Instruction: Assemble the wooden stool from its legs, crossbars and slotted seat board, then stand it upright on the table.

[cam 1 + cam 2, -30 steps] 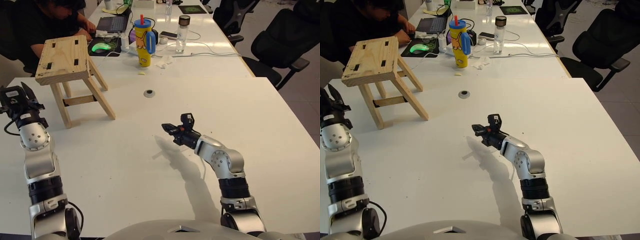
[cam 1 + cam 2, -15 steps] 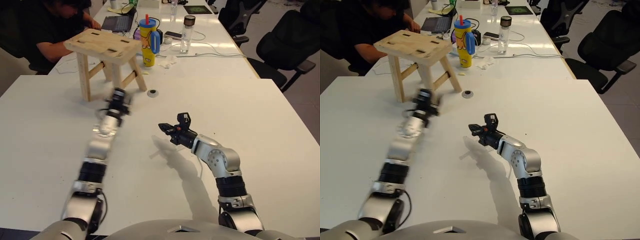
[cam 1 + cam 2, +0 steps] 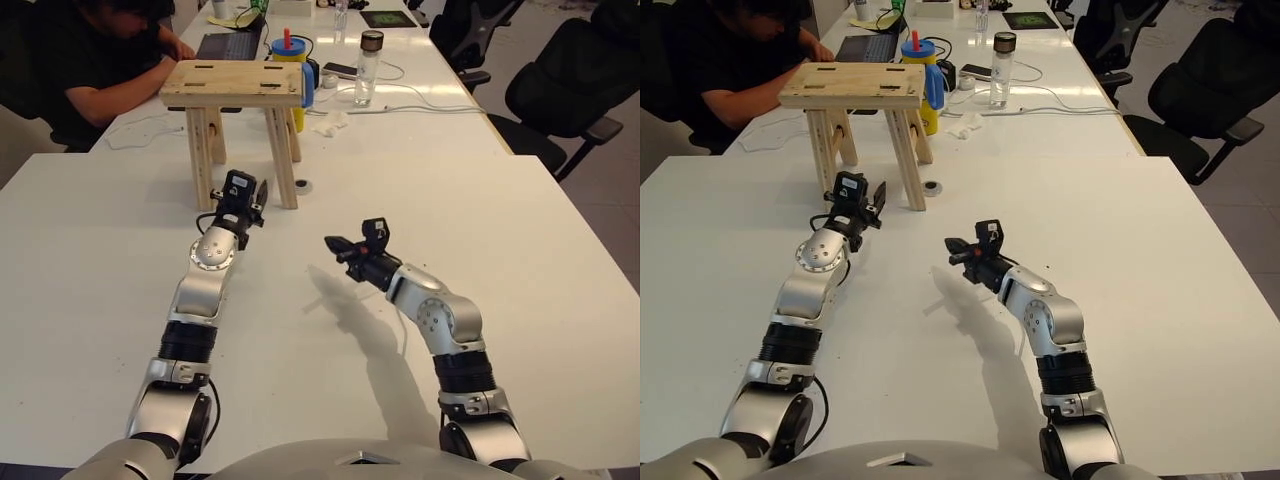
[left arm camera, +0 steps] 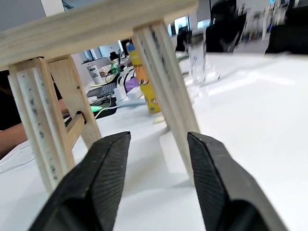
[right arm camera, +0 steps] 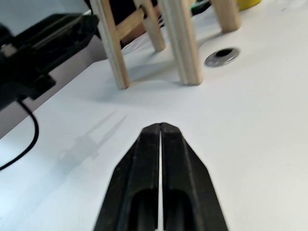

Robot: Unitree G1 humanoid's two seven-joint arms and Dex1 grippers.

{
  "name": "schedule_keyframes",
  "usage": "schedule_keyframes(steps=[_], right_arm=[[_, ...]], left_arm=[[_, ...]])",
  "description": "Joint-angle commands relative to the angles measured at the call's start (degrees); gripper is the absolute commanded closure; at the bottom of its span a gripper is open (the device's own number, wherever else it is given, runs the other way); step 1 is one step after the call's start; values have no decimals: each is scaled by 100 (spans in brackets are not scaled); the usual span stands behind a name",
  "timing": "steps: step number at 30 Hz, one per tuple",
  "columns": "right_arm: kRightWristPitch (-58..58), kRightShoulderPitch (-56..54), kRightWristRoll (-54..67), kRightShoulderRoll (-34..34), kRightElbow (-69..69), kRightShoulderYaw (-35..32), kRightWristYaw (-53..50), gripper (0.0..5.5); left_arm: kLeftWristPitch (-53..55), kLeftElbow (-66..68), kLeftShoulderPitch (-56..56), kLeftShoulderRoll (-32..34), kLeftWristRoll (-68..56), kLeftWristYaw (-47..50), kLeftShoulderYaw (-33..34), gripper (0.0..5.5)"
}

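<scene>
Stool (image 3: 232, 84) upright on table (image 3: 560, 260) | left gripper (image 3: 243, 184) spread, near its legs | right gripper (image 5: 160, 132) pressed together

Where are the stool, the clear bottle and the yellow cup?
stool (image 3: 233, 82): left eye view, top of seat board.
clear bottle (image 3: 368, 72): left eye view, middle of body.
yellow cup (image 3: 917, 51): right eye view, top, behind the stool.
</scene>
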Motion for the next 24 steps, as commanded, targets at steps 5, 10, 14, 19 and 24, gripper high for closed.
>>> schedule_keyframes(steps=[5,10,14,19,24], right_arm=[[-802,-391,-494,79,509,-1,-215,550],[-1987,-853,-979,312,1068,-179,-801,550],[-3005,-1138,-1330,393,1327,-249,-1124,550],[-3786,-1301,-2051,278,1677,-56,-1451,550],[-4017,-1356,-2129,426,1983,-35,-1511,550]], left_arm=[[-634,491,-305,-291,-510,2,420,465],[-1266,1049,-624,-486,-547,127,477,543],[-1598,1385,-821,-666,-463,314,427,547],[-1850,1613,-910,-756,-510,207,359,547],[-1932,1769,-1024,-819,-638,64,369,547]])
